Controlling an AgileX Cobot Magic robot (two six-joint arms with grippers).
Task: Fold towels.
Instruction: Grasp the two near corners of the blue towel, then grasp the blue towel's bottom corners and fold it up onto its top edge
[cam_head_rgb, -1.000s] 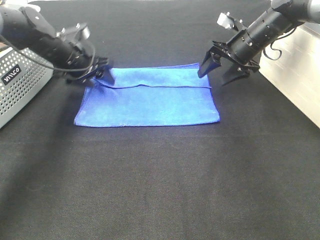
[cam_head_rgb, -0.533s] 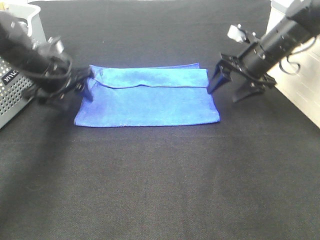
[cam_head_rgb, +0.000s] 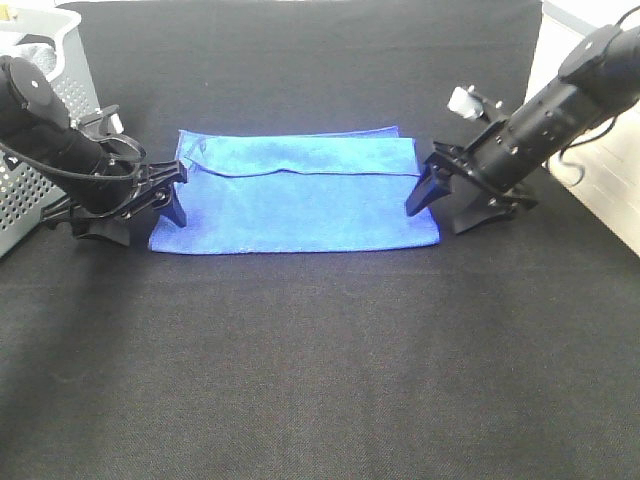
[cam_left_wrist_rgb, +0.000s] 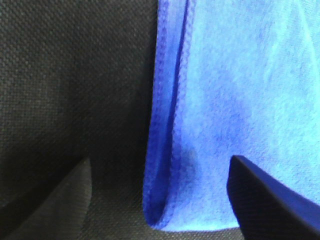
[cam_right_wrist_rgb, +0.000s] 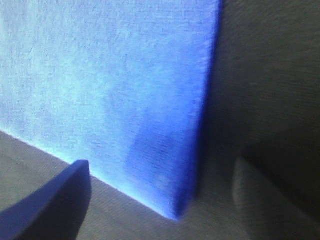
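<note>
A blue towel (cam_head_rgb: 295, 195) lies flat on the black table, folded once, with the folded-over edge lying a little short of the far edge. My left gripper (cam_head_rgb: 148, 215) is open and low at the towel's front left corner; the left wrist view (cam_left_wrist_rgb: 161, 161) shows the towel corner (cam_left_wrist_rgb: 200, 125) between its fingers (cam_left_wrist_rgb: 270, 200). My right gripper (cam_head_rgb: 440, 210) is open and low at the towel's front right corner. In the right wrist view (cam_right_wrist_rgb: 162, 165), the towel corner (cam_right_wrist_rgb: 125, 100) lies between its fingers (cam_right_wrist_rgb: 55, 200). Neither gripper holds cloth.
A grey perforated basket (cam_head_rgb: 30, 190) stands at the left edge, just behind my left arm. Its rim is light. A white surface (cam_head_rgb: 590, 190) borders the table on the right. Black cloth (cam_head_rgb: 320, 360) covers the table in front of the towel.
Both grippers have moved from the towel's far corners toward its front corners and come down lower. The towel stays folded and has not shifted.
</note>
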